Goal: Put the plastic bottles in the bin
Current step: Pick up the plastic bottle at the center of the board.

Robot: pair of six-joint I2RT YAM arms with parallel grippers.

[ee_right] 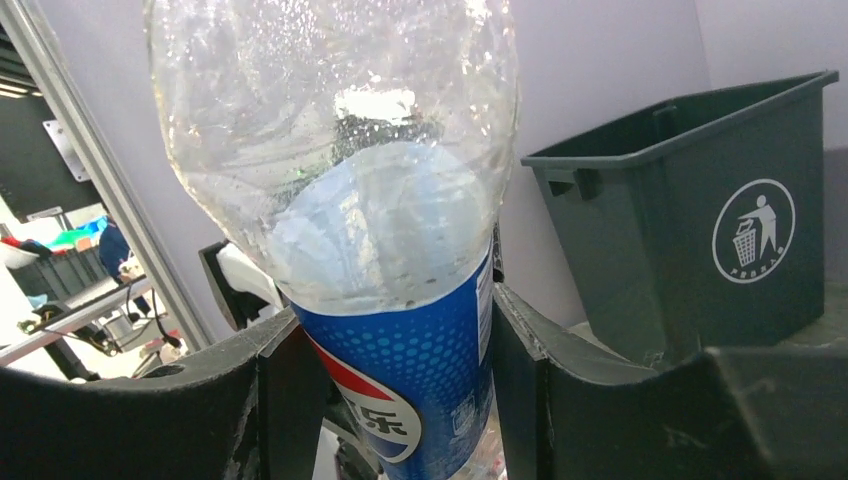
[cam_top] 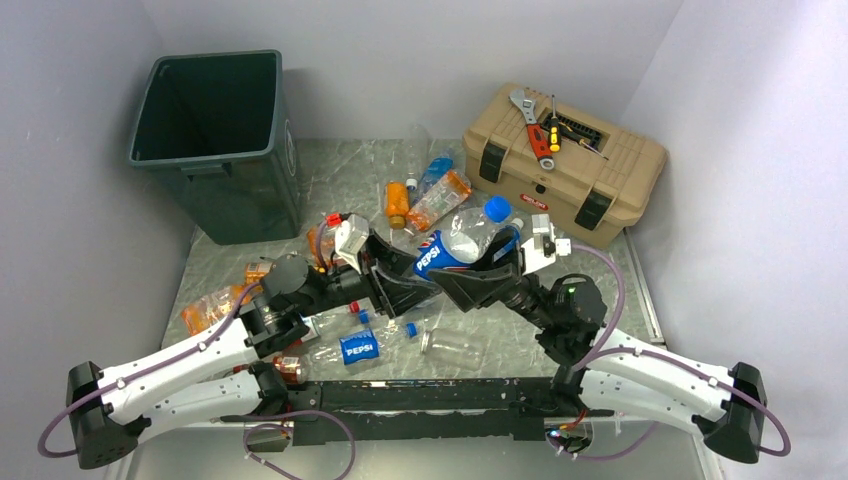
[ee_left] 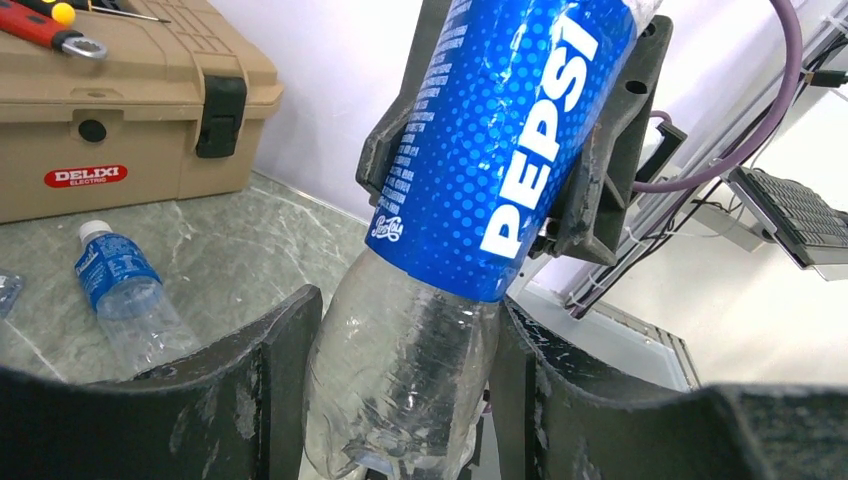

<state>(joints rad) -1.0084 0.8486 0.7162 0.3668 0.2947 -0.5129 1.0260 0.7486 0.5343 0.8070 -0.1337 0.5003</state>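
Observation:
A clear plastic bottle with a blue Pepsi label (cam_top: 462, 242) hangs above the table's middle, held from both sides. My left gripper (cam_top: 412, 283) is shut on its clear lower end (ee_left: 400, 370). My right gripper (cam_top: 497, 262) is shut on the labelled part (ee_right: 395, 390); its black fingers (ee_left: 605, 150) flank the label in the left wrist view. Several other plastic bottles lie on the table: orange ones (cam_top: 440, 198) at the back, one orange (cam_top: 210, 308) at the left, a clear one (cam_top: 452, 348) near the front. The dark green bin (cam_top: 215, 140) stands at the far left, its top open.
A tan toolbox (cam_top: 565, 165) with a wrench and screwdrivers on its lid stands at the back right. A small blue-labelled bottle (ee_left: 125, 290) lies before it. Capped bottles and a crushed Pepsi bottle (cam_top: 358, 347) lie under the arms. The bin's wall (ee_right: 690, 220) shows beyond the right gripper.

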